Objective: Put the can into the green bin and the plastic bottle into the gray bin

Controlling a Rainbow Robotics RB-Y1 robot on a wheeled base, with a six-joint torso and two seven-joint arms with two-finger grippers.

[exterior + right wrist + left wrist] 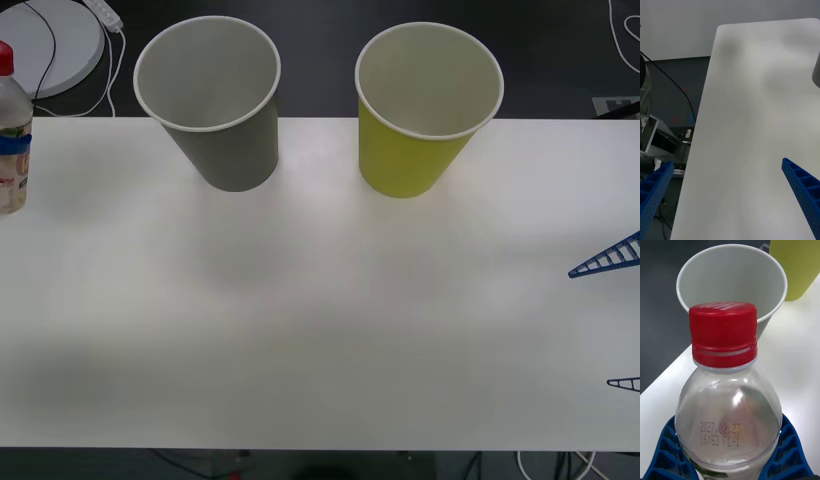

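Left wrist view, item one: the plastic bottle (pixel 728 397), red cap up, pinched at its shoulder between the blue fingers (pixel 666 450) of my left gripper (pixel 730 459). In the front view the same bottle (pixel 12 130) is held upright at the far left edge of the worktop (pixel 320 320); I cannot tell whether it rests on the surface or is just lifted.

Item two: the gray bin (pixel 208 95), back row, left of centre, upright. White interior, nothing inside.

Item three: the green bin (pixel 428 105), just to its right, the two well apart. Also nothing inside. No can located.

Item four: right gripper (pixel 615 315), idle at the right edge, fingers (pixel 801 187) spread wide over bare worktop.

Risks, as I judge them:
- The grip sits on the rounded, smooth shoulder; the bottle could slip or tilt during the carry.
- Both bins are light; a low pass could clip a rim and topple one.
- The bins match in size and shape; drifting too far right would put the bottle over the green one.
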